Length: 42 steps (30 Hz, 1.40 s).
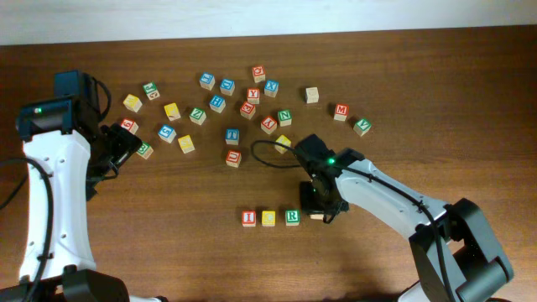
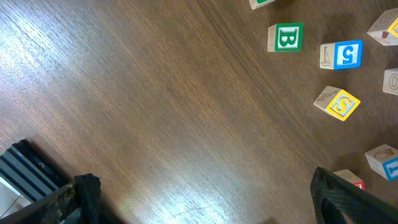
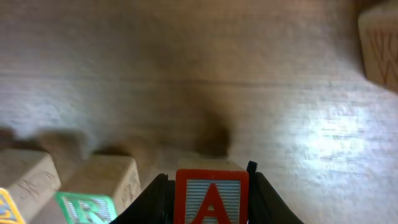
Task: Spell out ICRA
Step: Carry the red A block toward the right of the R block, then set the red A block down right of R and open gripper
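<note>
Holding the red-faced A cube (image 3: 211, 200) between narrowly set fingers, our right gripper (image 1: 320, 206) hangs at the right end of the row we are building near the front of the table (image 1: 168, 252). That row reads, left to right, the red I cube (image 1: 249, 218), the yellow C cube (image 1: 268, 218) and the green R cube (image 1: 291, 217). We judge the A is held just beside the R so it can close the word in line with the others. Whether it already rests on the wood we cannot tell. In the right wrist view the red A on its striped face is upright and plain to read, with the R's green face just to its left. Our left gripper (image 2: 205, 190) stands well apart at the far left with its fingers spread wide and nothing between them, probably kept clear so the arms do not cross. Near it we can read a green B cube (image 2: 287, 37), a blue 5 cube (image 2: 345, 55) and a yellow S cube (image 2: 339, 102). From above, the loose pile also shows a red M cube (image 1: 341, 110) and a green N cube (image 1: 284, 117); the C's letter is too small to read there.
</note>
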Each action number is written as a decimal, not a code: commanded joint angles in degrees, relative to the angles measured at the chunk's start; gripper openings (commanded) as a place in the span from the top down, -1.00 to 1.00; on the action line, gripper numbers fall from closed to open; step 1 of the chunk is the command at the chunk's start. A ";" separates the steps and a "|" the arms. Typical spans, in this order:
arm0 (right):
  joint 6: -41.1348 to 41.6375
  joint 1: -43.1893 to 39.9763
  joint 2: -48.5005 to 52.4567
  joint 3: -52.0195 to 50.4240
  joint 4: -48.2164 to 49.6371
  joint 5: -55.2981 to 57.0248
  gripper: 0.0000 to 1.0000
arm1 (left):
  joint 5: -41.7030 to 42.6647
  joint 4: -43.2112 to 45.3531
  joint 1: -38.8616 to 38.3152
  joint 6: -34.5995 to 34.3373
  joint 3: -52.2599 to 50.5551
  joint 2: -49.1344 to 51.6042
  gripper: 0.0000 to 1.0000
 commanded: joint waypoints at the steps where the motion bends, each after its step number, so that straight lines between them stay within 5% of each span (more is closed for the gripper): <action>1: 0.35 0.42 0.42 -0.17 1.68 0.92 0.44 | -0.28 -0.07 0.17 -0.76 0.13 0.26 -0.99; 17: -0.72 4.81 0.42 -2.36 3.85 3.06 0.32 | -0.28 -0.07 0.17 -0.76 0.13 0.26 -0.98; 39: 0.76 4.83 0.42 -2.36 0.31 -2.08 0.45 | -0.28 -0.07 0.17 -0.76 0.13 0.26 -0.98; 42: 0.76 4.81 0.42 -2.36 0.33 -2.08 0.28 | -0.28 -0.04 0.17 -0.76 0.13 0.26 -0.99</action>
